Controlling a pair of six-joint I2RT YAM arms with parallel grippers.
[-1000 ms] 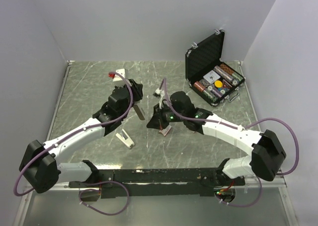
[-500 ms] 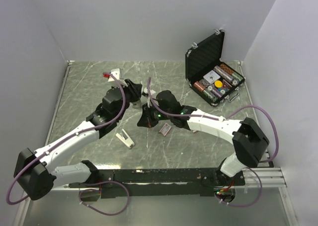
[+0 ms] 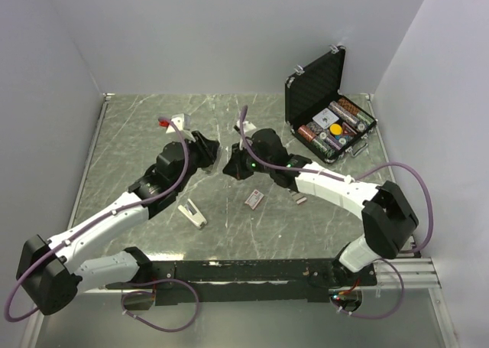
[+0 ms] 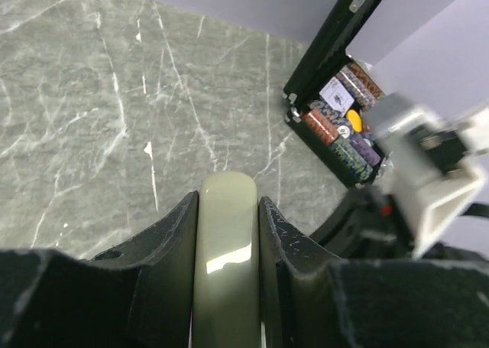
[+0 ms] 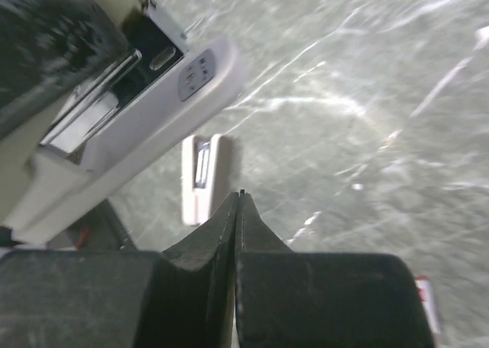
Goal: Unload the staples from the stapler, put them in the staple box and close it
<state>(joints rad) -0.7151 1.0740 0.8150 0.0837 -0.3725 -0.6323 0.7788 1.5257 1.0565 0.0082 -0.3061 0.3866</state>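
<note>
My left gripper (image 3: pixel 206 152) is shut on the cream stapler (image 4: pixel 226 241), holding it above the table's middle. In the right wrist view the stapler (image 5: pixel 164 95) hangs open at upper left, its metal magazine (image 5: pixel 88 118) showing. My right gripper (image 3: pixel 228 166) sits just right of the stapler. Its fingers (image 5: pixel 240 199) are pressed together, with only a tiny dark speck at the tips. One short grey strip of staples (image 3: pixel 300 200) lies on the table beside the right forearm. A second strip is not visible.
A pink-and-white flat box (image 3: pixel 254 199) lies near the middle. A small white part (image 3: pixel 192 214) lies front left and also shows in the right wrist view (image 5: pixel 200 178). An open black case of poker chips (image 3: pixel 328 118) stands at the back right. Walls enclose the table.
The right gripper moved from the pink-and-white box back toward the stapler. The left gripper moved a little toward the front with the stapler. The grey strip is now uncovered by the right arm.
</note>
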